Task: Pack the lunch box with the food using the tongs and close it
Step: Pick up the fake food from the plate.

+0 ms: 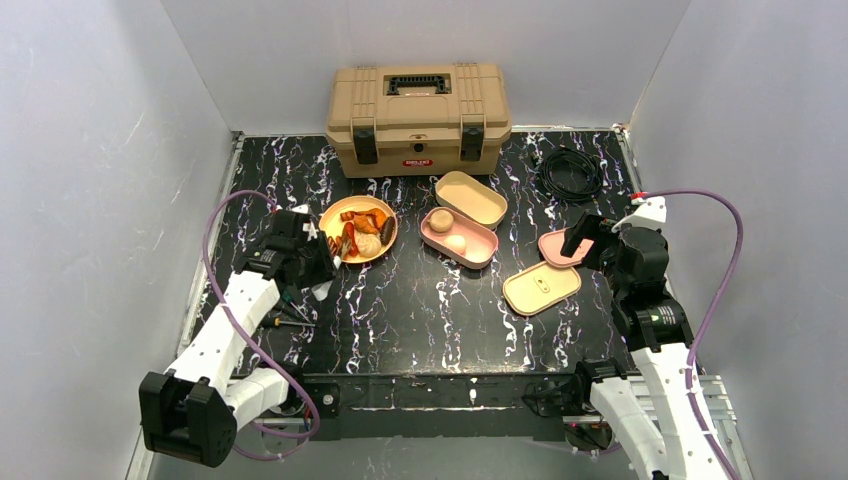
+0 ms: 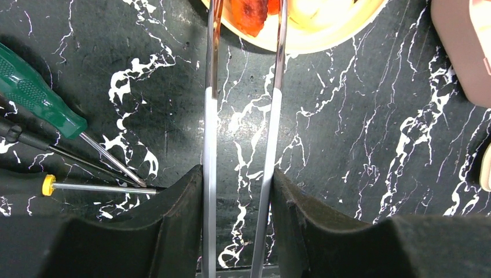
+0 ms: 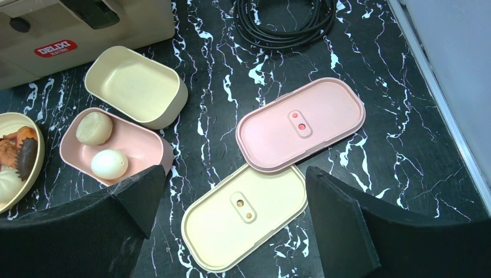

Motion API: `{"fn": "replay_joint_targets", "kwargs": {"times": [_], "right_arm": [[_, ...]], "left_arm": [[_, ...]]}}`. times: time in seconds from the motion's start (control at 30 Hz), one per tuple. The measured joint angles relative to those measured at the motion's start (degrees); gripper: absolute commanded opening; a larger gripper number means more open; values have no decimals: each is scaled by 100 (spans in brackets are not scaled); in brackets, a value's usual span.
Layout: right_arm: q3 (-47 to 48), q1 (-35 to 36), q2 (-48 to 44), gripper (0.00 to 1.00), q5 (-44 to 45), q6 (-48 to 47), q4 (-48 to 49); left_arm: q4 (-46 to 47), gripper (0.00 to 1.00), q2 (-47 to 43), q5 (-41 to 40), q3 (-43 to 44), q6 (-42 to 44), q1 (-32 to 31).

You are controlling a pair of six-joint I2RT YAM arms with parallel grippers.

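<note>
Clamping the tongs (image 2: 272,116), your left gripper (image 2: 236,174) is pointing them dead at twelve o'clock — their arms are flanking an orange-red chunk (image 2: 250,14); right gripper (image 3: 234,174) is hanging wide open.

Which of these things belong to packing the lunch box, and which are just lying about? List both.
For the job: tongs, plate of food, pink box with bun and egg, cream box, pink lid, cream lid.
Lying about: toolbox, cable, screwdrivers.

The left gripper (image 1: 322,262), at middle left, is clamping the tongs (image 2: 209,133); the right gripper (image 1: 583,240), at middle right, is gaping wide.
</note>
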Motion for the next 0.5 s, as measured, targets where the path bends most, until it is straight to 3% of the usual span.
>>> {"fn": "replay_joint_targets", "kwargs": {"times": [0.23,0.5], "right_arm": [[0,0,0,100,-2,0,0],[0,0,0,100,-2,2,0]], "left_arm": [[-35,0,118,-105,0,133,-2],[-321,0,-256,-361,101,254,-2]]}}
